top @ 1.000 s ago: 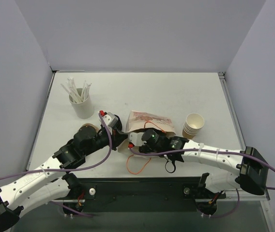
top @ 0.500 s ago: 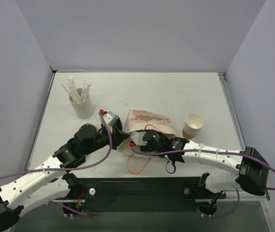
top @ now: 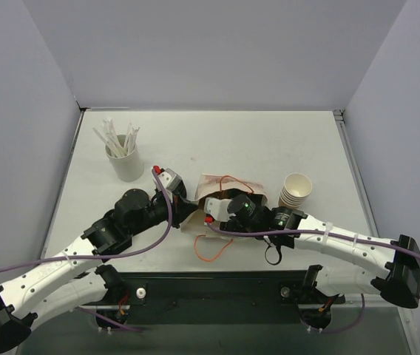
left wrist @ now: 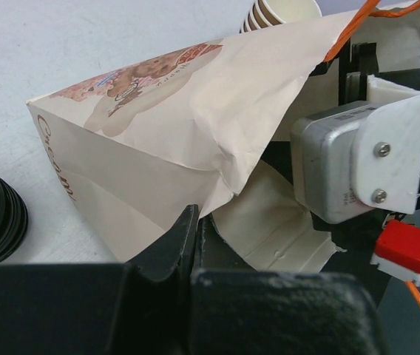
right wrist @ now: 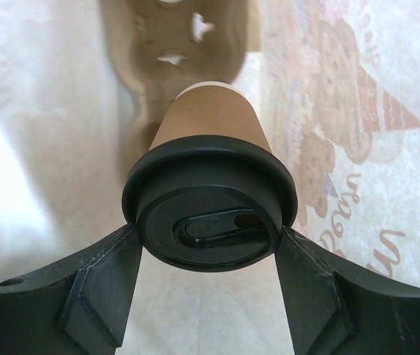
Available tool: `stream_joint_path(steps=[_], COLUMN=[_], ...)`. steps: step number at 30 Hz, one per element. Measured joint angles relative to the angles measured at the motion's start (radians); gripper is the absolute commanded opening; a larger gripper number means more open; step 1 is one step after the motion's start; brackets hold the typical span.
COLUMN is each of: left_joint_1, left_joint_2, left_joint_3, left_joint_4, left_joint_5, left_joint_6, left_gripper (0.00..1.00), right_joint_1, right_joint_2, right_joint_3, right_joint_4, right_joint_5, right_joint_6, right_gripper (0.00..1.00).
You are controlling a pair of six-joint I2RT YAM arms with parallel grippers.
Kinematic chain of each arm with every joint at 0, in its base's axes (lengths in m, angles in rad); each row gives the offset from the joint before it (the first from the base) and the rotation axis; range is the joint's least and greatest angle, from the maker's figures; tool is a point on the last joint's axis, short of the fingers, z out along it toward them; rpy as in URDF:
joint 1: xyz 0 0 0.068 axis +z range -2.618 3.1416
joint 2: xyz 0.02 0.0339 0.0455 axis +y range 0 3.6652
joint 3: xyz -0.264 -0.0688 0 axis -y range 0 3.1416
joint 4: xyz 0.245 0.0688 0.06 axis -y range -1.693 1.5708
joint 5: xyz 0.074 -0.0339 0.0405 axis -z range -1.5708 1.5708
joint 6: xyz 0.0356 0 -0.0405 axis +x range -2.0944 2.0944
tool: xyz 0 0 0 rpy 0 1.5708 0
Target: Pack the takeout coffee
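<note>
A grey table (top: 269,140) seen from above, with my two arms meeting at its near middle. A printed paper bag (left wrist: 158,126) lies tented there. My left gripper (left wrist: 197,231) is pinched closed on the left edge of its mouth, holding it open. Deep inside the bag sits a pulp cup carrier (right wrist: 180,44). My right gripper (right wrist: 208,248), inside the bag, clamps the takeout coffee (right wrist: 211,133) at the sides of its black lid (right wrist: 210,222) (lid towards the wrist camera). I judge this is mid-insertion. Next I should advance the cup to a carrier socket, seat it, then release.
</note>
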Motion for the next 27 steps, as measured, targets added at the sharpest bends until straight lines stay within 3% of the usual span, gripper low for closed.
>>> stream_joint_path(steps=[7, 14, 27], left_joint_1=[0.000, 0.000, 0.008], left_joint_2=[0.003, 0.006, 0.016], left_joint_3=[0.000, 0.000, 0.000], left_joint_4=[0.000, 0.000, -0.028], left_joint_5=[0.000, 0.000, -0.053], left_joint_6=[-0.005, -0.019, -0.045], left_gripper=[0.00, 0.00, 0.00], right_joint_1=[0.011, 0.024, 0.048], right_joint_2=[0.014, 0.126, 0.245], right_joint_3=[0.100, 0.148, 0.149], right_joint_4=[-0.128, -0.156, -0.107], right_joint_5=[-0.124, -0.150, 0.040], right_joint_6=[0.011, 0.010, 0.038], right_gripper=[0.39, 0.38, 0.36])
